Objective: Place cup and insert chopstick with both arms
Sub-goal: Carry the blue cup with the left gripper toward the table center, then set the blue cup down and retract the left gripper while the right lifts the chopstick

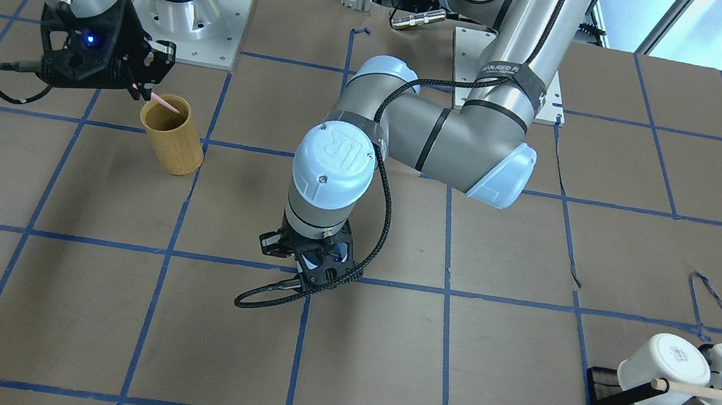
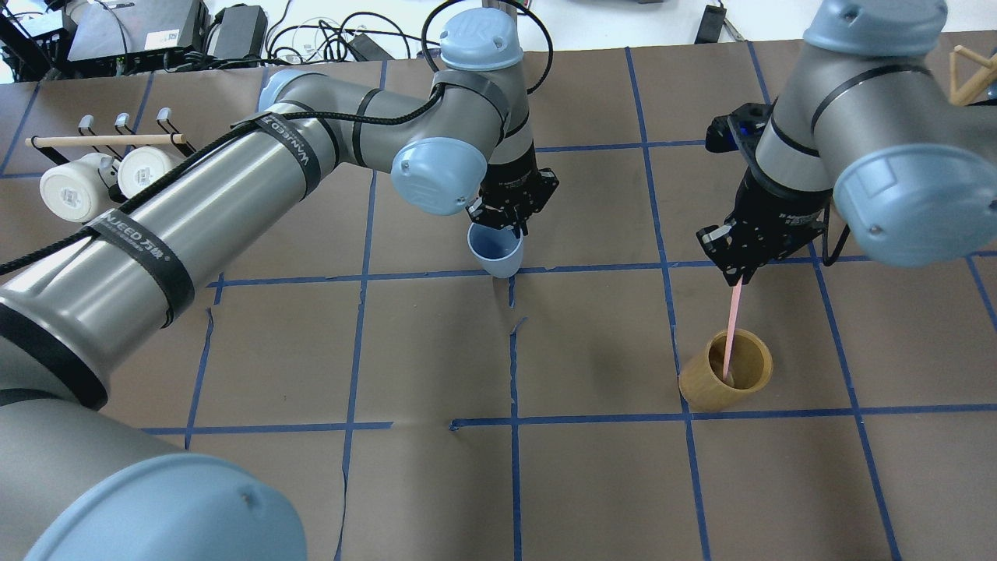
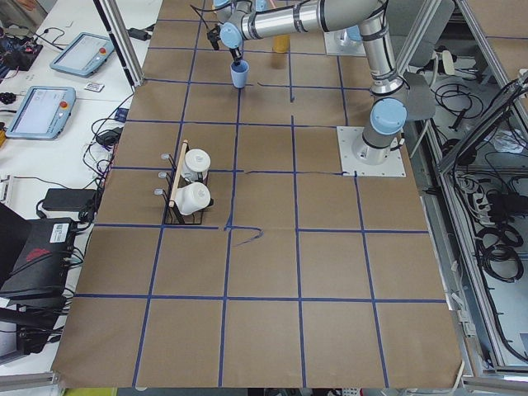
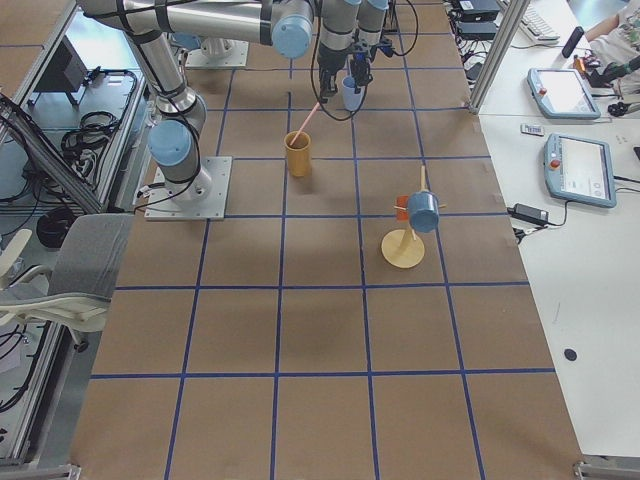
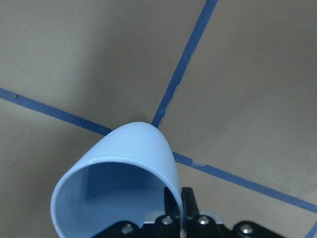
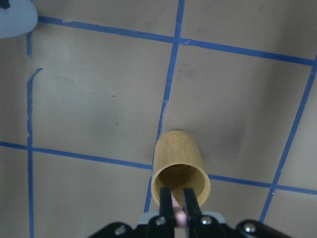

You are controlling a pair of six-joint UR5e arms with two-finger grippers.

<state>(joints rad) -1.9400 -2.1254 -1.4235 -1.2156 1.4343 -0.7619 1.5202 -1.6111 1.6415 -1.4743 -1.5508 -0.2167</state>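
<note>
Cup, blue, pinched at the rim by left gripper; chopstick in right gripper, tip in holder.

Overhead, left to right: rack with two white cups at far left. Mid-table, the cup hangs tilted just under the left gripper, fingers closed on its wall, one inside and one outside. It sits over a tape crossing; contact with table not discernible. Further right, the right gripper clamps the top of the pink chopstick, which slants down into the upright bamboo holder, well apart from the cup.
</note>
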